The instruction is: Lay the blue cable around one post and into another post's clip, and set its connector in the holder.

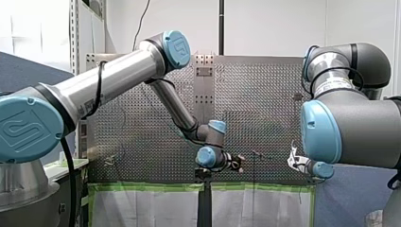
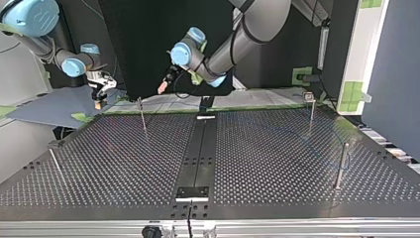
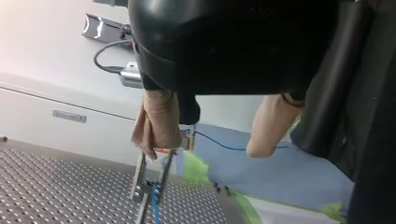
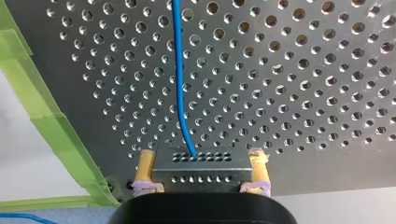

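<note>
Since the blue cable [image 4: 180, 84] is thin, light and limp, I'd steer it by its rigid metal connector [image 4: 201, 165], which my right fingers [image 4: 145, 168] clamp at the counter's [image 4: 303, 93] green-taped edge, cable trailing across the holes; my left fingers [image 3: 159, 121] gape, empty.

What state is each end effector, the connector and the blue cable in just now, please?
Left end effector: open, holding nothing.
Right end effector: shut on the connector.
Connector: gripped between the yellow pads, not set down.
Blue cable: attached to the connector, running ahead over the perforated table.
</note>
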Robot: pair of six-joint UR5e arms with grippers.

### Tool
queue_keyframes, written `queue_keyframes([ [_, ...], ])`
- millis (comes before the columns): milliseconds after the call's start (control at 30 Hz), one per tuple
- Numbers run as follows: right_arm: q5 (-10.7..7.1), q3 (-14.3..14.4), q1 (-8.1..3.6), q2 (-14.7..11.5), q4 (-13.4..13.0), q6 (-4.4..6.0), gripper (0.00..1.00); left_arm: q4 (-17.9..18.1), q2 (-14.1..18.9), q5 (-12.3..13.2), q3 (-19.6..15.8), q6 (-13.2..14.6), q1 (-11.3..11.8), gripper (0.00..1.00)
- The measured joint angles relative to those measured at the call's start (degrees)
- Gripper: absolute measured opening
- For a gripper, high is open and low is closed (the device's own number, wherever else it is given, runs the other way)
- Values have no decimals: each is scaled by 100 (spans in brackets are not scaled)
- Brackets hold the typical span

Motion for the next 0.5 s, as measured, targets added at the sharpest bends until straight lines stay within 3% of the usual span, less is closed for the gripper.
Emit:
queue_keyframes([
  [500, -24, -1, 4, 9, 13, 17, 2, -23, 0, -34, 126, -89, -68, 100],
])
